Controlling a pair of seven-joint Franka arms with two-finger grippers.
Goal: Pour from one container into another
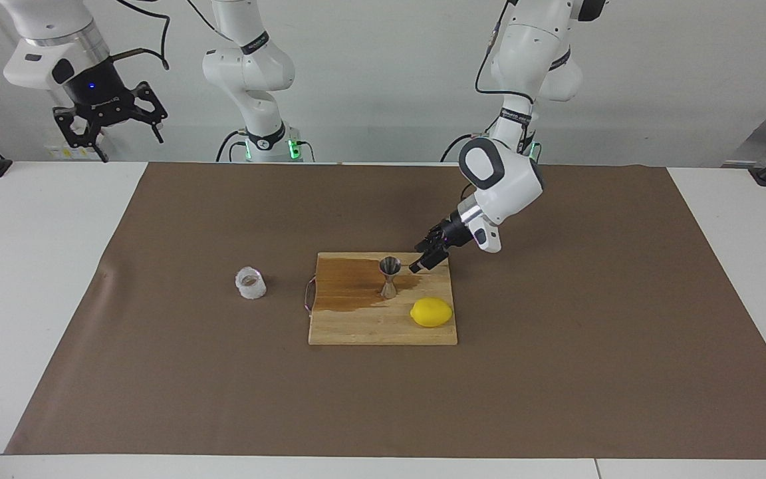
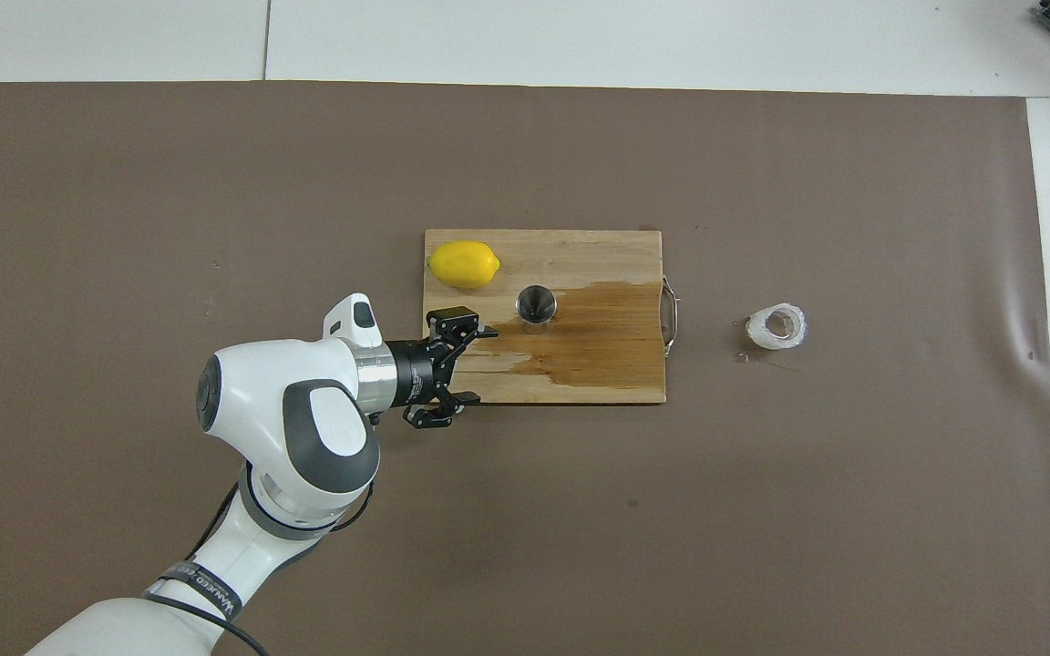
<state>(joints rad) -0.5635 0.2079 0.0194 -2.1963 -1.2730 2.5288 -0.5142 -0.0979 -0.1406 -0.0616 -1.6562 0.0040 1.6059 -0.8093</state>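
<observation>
While the jigger (image 1: 389, 276) stands upright on the cutting board (image 1: 370, 326), approx. mid-board at the edge of a dark wet stain (image 1: 350, 283), the plastic cup (image 1: 251, 283) is seen off the board, on the brown mat (image 1: 556, 372) toward the right arm's end of the table (image 1: 24, 266), well apart from the jigger. Cup mouth faces up in overhead view; contents cannot be made out.

L gripper (image 1: 425, 261) is held low over the board edge nearer the robots, just beside the jigger's upper cone, not touching as far as can be judged. Its fingers are spread apart w/ nothing between them (overhead: 2 fingers clearly parted (image 2: 463, 364)). Wrist is angled down toward the jigger, but the gripper is drawing back from it.

R gripper (image 1: 109, 123) is raised high, off the mat at the right arm's end, fingers spread, empty; arm is moving.

Lemon (image 1: 431, 312) lies on the board, farther from the robots than the jigger, near the L arm's end; not part of task.

Judgement: no pour has been set up yet, as neither vessel is held. Wet stain suggests slippery wood; jigger is narrow-based and top-heavy, so a sideways nudge could tip it.
</observation>
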